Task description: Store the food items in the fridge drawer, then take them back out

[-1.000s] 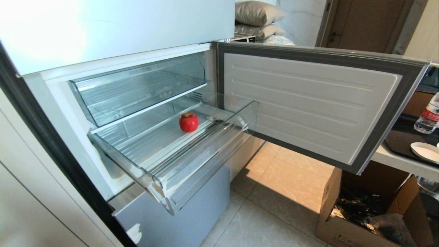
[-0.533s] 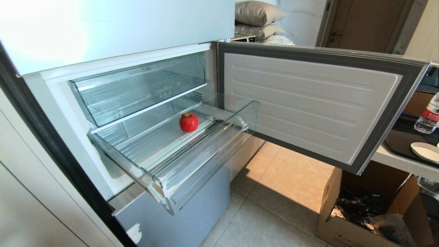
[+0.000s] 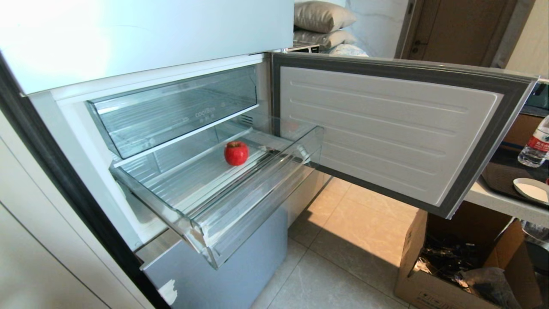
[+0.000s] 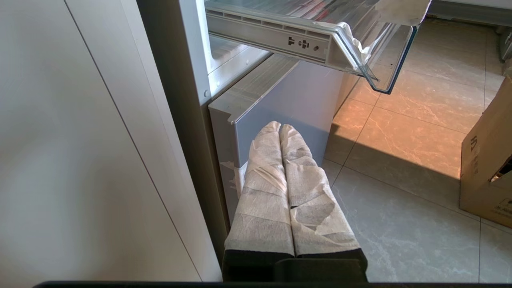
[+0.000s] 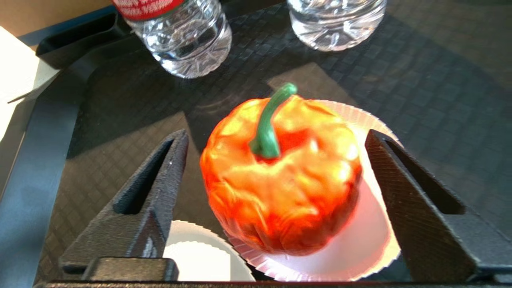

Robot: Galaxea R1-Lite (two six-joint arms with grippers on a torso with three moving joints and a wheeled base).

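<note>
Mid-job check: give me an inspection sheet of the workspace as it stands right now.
Surface: fridge drawer pulled out, fridge door open; dark tray on a counter.
Job's things: red food item on the drawer's ribbed floor; orange pepper upright on a paper plate.
Clutter: second paper plate; two water bottles on the tray; cardboard box on the floor.
Grippers: left gripper shut, low beside the fridge; right gripper open, fingers either side of the pepper, apart from it.
Cables: nothing seen.
Surroundings: tiled floor, pillows, brown door.
</note>
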